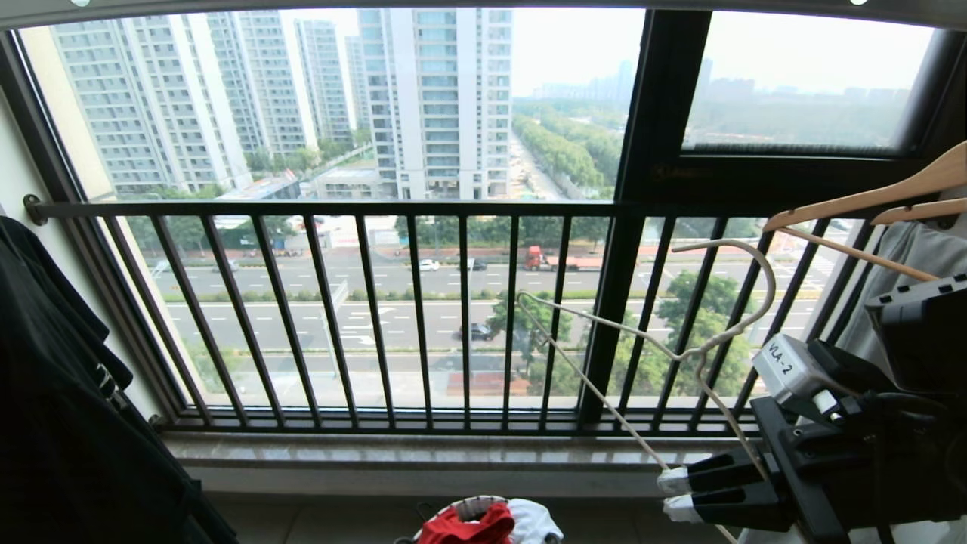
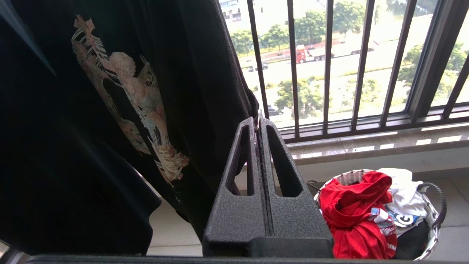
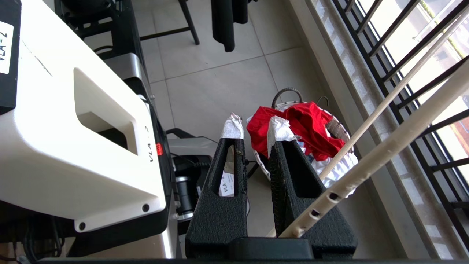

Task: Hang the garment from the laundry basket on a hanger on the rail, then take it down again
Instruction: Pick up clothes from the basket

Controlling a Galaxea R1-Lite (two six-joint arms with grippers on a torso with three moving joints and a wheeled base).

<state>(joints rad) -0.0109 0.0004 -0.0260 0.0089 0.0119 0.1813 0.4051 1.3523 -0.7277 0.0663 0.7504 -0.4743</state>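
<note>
Gripping one thin arm of the hanger (image 1: pixel 680 351), the right gripper (image 1: pixel 675 495) sits low at the right of the head view, its white-taped fingertips (image 3: pixel 232 126) pointing left, along the window. The jaws are drawn in to a narrow gap, and the wire runs into them deep by their roots rather than at the tips. The hanger rises at a tilt above the gripper, twisted neck and large hook uppermost, in front of the dark window railing (image 1: pixel 378 209). It hangs on nothing.

Below the right gripper, the garment (image 3: pixel 293 124) lies crumpled on top of the laundry basket (image 2: pixel 436 220), which stands on the tiled floor (image 3: pixel 205 80) just beside the stone sill. A white printed garment (image 2: pixel 403 190) lies in the basket next to the red one, touching it.

The left gripper (image 2: pixel 258 123) is held with its jaws pressed together on the edge of a black printed T-shirt (image 2: pixel 146 91) that hangs at the robot's left.

Two light wooden hangers (image 1: pixel 869 196) show at the upper right of the head view, with grey cloth (image 1: pixel 906 249) under them.
</note>
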